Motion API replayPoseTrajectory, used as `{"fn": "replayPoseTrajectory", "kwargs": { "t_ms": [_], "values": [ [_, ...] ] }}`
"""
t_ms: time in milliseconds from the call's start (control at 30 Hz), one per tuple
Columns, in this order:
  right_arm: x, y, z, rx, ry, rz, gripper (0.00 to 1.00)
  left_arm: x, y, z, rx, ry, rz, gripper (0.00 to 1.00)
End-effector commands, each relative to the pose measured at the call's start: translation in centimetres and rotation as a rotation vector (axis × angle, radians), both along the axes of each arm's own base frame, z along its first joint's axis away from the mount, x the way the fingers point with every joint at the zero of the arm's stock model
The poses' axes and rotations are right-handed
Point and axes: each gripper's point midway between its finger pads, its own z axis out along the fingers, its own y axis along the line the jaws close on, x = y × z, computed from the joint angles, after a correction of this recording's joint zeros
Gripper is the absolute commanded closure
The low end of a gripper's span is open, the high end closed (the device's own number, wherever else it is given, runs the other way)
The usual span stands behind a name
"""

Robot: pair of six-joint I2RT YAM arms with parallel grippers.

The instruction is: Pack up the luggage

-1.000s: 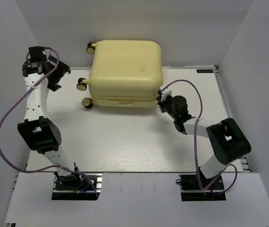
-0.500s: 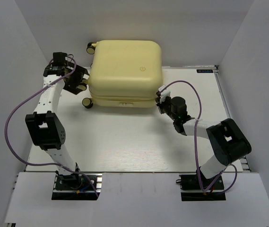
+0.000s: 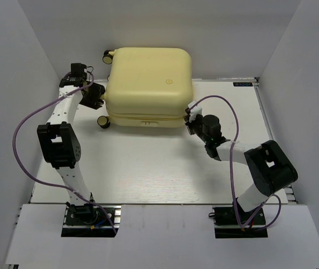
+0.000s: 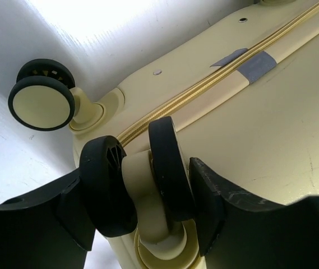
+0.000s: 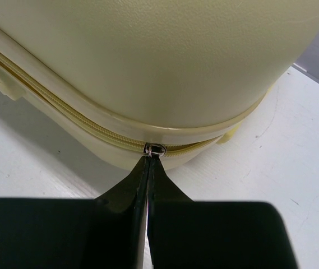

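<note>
As the luggage point(image 3: 148, 78) lies closed at upper centre, we judge zipping underway: our right gripper point(image 5: 148, 162), clamped on the zipper pull point(image 5: 155, 148), must next drag it along, while our left gripper point(image 4: 143, 199) straddles a wheel point(image 4: 167, 162), its grip unclear.

Pale yellow luggage point(image 3: 148, 78) lies closed (wheels point(image 3: 102, 121) leftward).

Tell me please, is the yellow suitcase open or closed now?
Closed. The luggage lies with both shells together, the zipper seam running between them, and no lining shows. Whether it is zipped all around, cannot tell.
</note>
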Motion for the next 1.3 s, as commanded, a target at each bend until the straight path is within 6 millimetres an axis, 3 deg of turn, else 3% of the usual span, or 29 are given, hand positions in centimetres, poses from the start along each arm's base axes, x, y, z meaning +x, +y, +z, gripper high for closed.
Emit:
{"fn": "replayPoseTrajectory", "kwargs": {
  "t_ms": [0,67,133,233,333,367,400,500,567,733,867,1000,1033,1133,1167,1200,1233,1267],
  "values": [
    [0.8,1.7,2.6,0.075,-0.066,0.019,1.00,1.4,-1.7,-1.6,-0.037,-0.006,-0.017,0.97],
    [1.2,1.2,2.7,0.072,-0.070,-0.024,1.00,1.7,-3.9,-1.6,-0.025,-0.032,-0.076,1.00],
    [1.8,0.7,3.2,0.085,-0.088,-0.056,1.00,2.6,-4.0,-1.3,0.043,-0.093,-0.153,1.00],
    [3.8,-2.3,3.3,0.075,-0.110,-0.259,1.00,1.6,-2.8,-1.4,0.133,-0.070,-0.207,1.00],
    [5.8,-4.6,3.1,0.042,-0.110,-0.403,1.00,-0.2,0.4,-1.7,0.216,-0.036,-0.163,1.00],
    [6.3,-5.4,3.0,0.036,-0.103,-0.431,1.00,-1.1,0.4,-3.1,0.222,-0.010,-0.184,1.00],
    [6.5,-6.0,3.0,0.040,-0.100,-0.458,1.00,-1.0,2.5,-3.1,0.224,-0.028,-0.146,1.00],
    [7.0,-7.9,2.1,0.044,-0.056,-0.532,1.00,-1.3,4.0,-3.3,0.204,0.006,-0.124,1.00],
    [7.3,-9.2,1.2,0.035,-0.031,-0.566,1.00,-1.3,4.2,-4.3,0.209,0.038,-0.144,1.00],
    [8.4,-10.9,0.1,0.022,-0.004,-0.628,1.00,0.3,3.9,-4.4,0.196,0.014,-0.164,1.00],
    [10.8,-12.8,0.7,0.033,-0.022,-0.669,1.00,0.9,4.1,-3.9,0.212,0.002,-0.179,1.00],
    [13.1,-11.1,1.3,0.084,-0.073,-0.507,1.00,1.5,4.4,-3.5,0.229,-0.014,-0.196,1.00],
    [13.7,-9.8,1.1,0.089,-0.080,-0.429,1.00,1.9,4.8,-3.4,0.239,-0.022,-0.208,1.00],
    [16.0,-8.4,3.0,0.078,-0.171,-0.296,1.00,2.5,5.5,-3.1,0.254,-0.020,-0.219,1.00],
    [16.4,-7.3,1.5,0.075,-0.148,-0.228,1.00,2.7,5.9,-3.2,0.257,-0.011,-0.220,1.00],
    [17.8,-7.5,3.3,0.096,-0.190,-0.227,1.00,2.5,6.0,-3.9,0.259,0.011,-0.229,1.00],
    [18.3,-7.4,3.8,0.113,-0.212,-0.219,1.00,2.5,6.0,-4.0,0.260,0.019,-0.232,1.00],
    [18.8,-7.6,3.0,0.116,-0.207,-0.210,1.00,2.7,6.3,-3.7,0.264,0.012,-0.231,1.00]
  ]
}}
